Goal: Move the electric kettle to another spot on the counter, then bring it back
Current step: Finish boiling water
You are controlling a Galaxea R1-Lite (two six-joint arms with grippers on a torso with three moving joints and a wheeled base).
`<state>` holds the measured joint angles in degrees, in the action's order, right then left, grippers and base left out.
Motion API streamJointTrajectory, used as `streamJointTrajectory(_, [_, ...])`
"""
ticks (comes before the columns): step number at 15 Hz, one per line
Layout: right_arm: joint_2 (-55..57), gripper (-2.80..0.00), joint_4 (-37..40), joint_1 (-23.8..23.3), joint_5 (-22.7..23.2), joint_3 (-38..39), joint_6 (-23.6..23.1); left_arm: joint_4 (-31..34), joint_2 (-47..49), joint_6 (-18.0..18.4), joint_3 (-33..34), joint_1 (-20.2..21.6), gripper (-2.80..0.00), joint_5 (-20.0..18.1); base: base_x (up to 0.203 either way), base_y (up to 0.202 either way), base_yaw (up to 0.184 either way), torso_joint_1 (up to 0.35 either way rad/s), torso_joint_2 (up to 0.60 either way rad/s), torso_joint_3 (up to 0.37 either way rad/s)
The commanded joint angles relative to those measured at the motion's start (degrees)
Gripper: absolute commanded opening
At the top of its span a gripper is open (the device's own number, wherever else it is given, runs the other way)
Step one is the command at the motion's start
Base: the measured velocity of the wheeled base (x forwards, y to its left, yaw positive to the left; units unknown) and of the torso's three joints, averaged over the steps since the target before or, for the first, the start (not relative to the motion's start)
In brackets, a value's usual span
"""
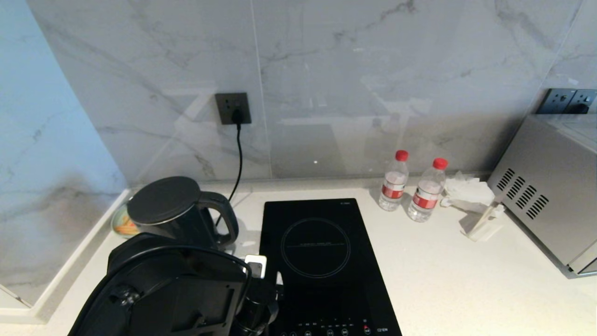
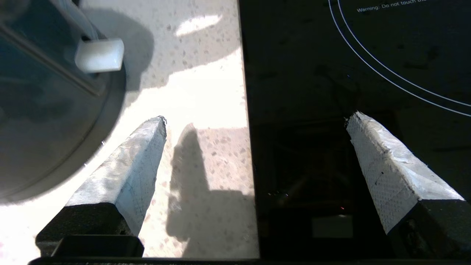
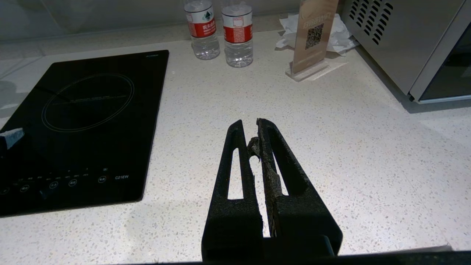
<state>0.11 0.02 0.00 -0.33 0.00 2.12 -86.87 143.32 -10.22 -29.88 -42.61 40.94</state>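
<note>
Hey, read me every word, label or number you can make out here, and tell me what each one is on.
"Warning: Do not touch the", cut off: black glass hob, beside its ring.
"C21EW": hob front panel.
Small print at the hob's back corner: unreadable.
Red labels on two clear water bottles: too small.
QR code on tan card stand: no readable words.

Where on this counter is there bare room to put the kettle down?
The widest bare patch of counter lies right of the hob, in front of the two water bottles and left of the steel appliance. The left corner is crowded: the electric kettle, its cord and the open left gripper fill it.
</note>
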Motion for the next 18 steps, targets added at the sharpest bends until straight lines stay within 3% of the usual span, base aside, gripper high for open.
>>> streamJointTrajectory(1, [0.0,-2.80,0.0,0.0,0.0,0.0,0.0,-0.8,-0.3,-0.8,0.1,-0.5,0.00,0.3,0.000,0.000,0.000,0.000,0.00,0.000])
streamJointTrajectory(7, [0.0,-2.80,0.0,0.0,0.0,0.0,0.0,-0.8,-0.7,-4.5,-1.1,-1.3,0.00,0.4,0.000,0.000,0.000,0.000,0.00,0.000])
streamJointTrajectory(11, [0.0,-2.80,0.0,0.0,0.0,0.0,0.0,-0.8,-2.6,-5.2,-2.5,-1.0,0.00,0.4,0.000,0.000,0.000,0.000,0.00,0.000])
streamJointTrajectory(14, [0.0,-2.80,0.0,0.0,0.0,0.0,0.1,7.6,-7.4,-12.7,-3.4,-1.2,0.00,0.2,0.000,0.000,0.000,0.000,0.00,0.000])
streamJointTrajectory(16, [0.0,-2.80,0.0,0.0,0.0,0.0,0.1,15.0,-10.5,-20.1,-3.3,-1.3,0.00,-4.0,0.000,0.000,0.000,0.000,0.00,0.000])
streamJointTrajectory(18, [0.0,-2.80,0.0,0.0,0.0,0.0,0.0,15.8,-9.8,-20.7,-3.6,-1.3,0.00,-5.1,0.000,0.000,0.000,0.000,0.00,0.000])
